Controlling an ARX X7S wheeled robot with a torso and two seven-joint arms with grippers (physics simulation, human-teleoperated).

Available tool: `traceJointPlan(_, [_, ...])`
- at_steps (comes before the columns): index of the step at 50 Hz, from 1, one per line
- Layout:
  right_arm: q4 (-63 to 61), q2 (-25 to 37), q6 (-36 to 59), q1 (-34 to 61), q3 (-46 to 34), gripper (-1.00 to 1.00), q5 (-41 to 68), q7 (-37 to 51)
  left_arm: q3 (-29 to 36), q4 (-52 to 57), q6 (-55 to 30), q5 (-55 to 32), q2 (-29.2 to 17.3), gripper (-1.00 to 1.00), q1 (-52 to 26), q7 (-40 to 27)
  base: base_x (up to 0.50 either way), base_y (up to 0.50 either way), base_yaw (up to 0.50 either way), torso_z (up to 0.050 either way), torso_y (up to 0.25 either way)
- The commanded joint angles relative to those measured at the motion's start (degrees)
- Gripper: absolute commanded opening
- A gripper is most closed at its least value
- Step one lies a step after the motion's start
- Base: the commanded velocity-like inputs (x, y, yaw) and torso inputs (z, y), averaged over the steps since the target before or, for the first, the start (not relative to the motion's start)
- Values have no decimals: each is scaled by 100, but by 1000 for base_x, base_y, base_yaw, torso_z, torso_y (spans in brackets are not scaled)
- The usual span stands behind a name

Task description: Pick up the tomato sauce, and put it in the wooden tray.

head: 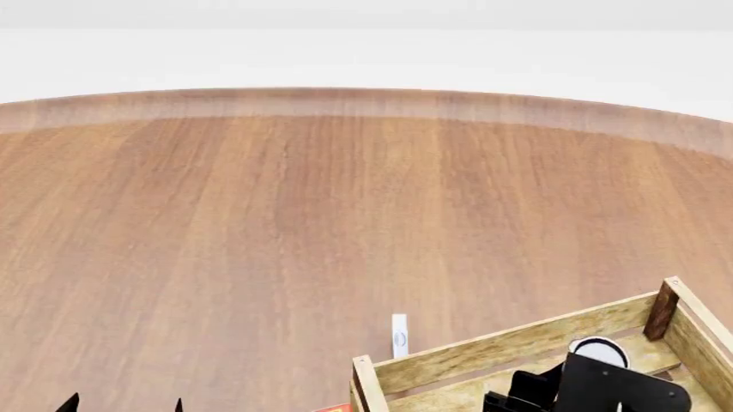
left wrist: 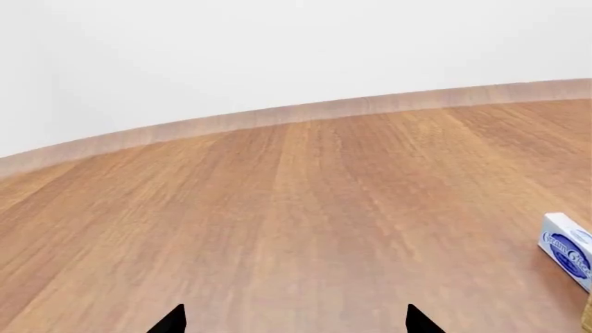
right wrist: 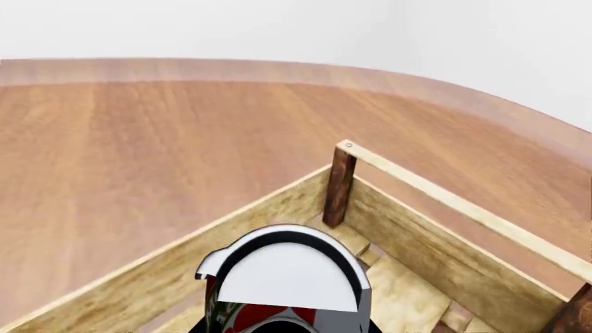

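We are at the placing step: our right gripper (head: pixel 572 386) is inside the wooden tray (head: pixel 504 345), and the tomato sauce (right wrist: pixel 282 281) sits right in front of the right wrist camera, its pale top framed by the can's own dark curved rim. The can is within the tray's walls, close to the far corner post (right wrist: pixel 339 186). We judge that the fingers are clenched on the can, since it fills the space between them, but we cannot tell whether its base already rests on the slats or hangs just above them.

Our left gripper (left wrist: pixel 294 320) hovers over the bare table (head: pixel 287 215) with its fingertips spread wide and nothing between them; a white and blue box (left wrist: pixel 566 248) lies off to one side of it, just outside the tray.

What the next move calls for, as we see it, is lowering the can until it stands on the tray floor, then spreading the fingers and lifting the arm straight up so the can is not knocked over.
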Motion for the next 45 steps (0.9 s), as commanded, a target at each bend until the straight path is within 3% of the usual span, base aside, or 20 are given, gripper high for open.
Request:
traceJointPlan(1, [362, -39, 60, 211, -28, -100, -217, -107, -63, -39, 388, -112, 29, 100, 65, 151, 0, 0, 0, 0, 0])
traceJointPlan(45, [830, -27, 482, 360, -173, -100, -123, -181, 3, 39, 358, -153, -23, 100, 77, 73, 0, 0, 0, 0, 0])
